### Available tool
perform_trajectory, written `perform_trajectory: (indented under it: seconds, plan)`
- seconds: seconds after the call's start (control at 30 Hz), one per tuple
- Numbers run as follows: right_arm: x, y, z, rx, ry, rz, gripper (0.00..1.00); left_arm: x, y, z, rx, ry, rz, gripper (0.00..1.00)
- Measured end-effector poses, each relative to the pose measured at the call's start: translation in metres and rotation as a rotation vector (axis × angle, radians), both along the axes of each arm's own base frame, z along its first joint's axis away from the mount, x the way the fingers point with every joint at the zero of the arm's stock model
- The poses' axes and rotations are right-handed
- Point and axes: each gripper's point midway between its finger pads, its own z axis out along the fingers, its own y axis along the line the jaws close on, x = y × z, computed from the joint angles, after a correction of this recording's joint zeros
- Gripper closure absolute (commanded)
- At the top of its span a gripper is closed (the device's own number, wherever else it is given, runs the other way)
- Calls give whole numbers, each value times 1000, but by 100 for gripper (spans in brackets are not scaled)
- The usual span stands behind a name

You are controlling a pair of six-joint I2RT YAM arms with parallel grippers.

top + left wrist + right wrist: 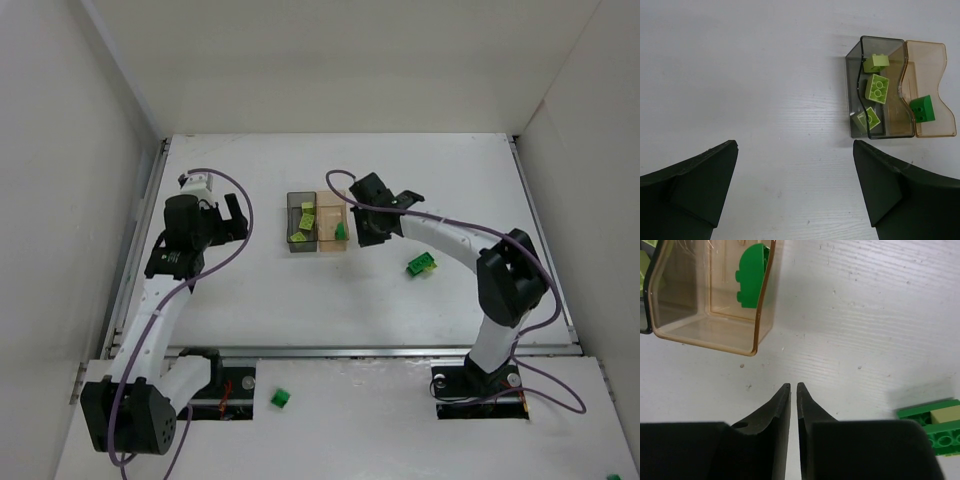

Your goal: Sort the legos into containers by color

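The white table (250, 290) is boxed in by plain white walls (330, 60) on three sides. A metal rail (350, 351) runs along its near edge, and up close the top shows a fine grain and a few dark specks. Near the middle stand the grey bin (855, 90) and the amber bin (940, 80), touching along their long sides, the grey one toward the left arm. Three pale bricks (877, 88) lie in the grey bin. One green brick (922, 108) sits in the amber bin against its outer wall. A loose brick (421, 265) lies on the bare table, off to the amber bin's side and well apart from it. Another small ledge brick (281, 399) rests on the low ledge between the arm bases. The left gripper (794, 150) hovers over bare table near the grey bin, its fingers spread wide with nothing between them. The right gripper (793, 387) is just beside the amber bin, its fingers drawn together to a thin slit and holding nothing. In the right wrist view the amber bin is cut off at the top, and the grey bin shows only as a dark sliver at the left edge. The loose brick is partly behind a finger there and runs out of frame. It looks green with a paler piece set in, but whether it is one piece or several cannot be told. A green scrap (612, 478) at the top view's lower right corner is too cropped to identify.
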Motion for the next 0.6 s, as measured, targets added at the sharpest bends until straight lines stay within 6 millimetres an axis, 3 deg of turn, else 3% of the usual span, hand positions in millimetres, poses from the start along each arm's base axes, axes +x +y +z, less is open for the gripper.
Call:
perform_trajectory:
  seconds: [0.23, 0.5, 0.6]
  plan:
    - [-5, -3, 3, 3, 1, 58, 61, 0, -4, -2, 1, 6, -37, 1]
    - [-12, 4, 24, 75, -21, 87, 59, -3, -11, -1, 41, -10, -131, 1]
    - [-12, 5, 29, 93, -35, 89, 51, -4, -14, 3, 48, -24, -156, 1]
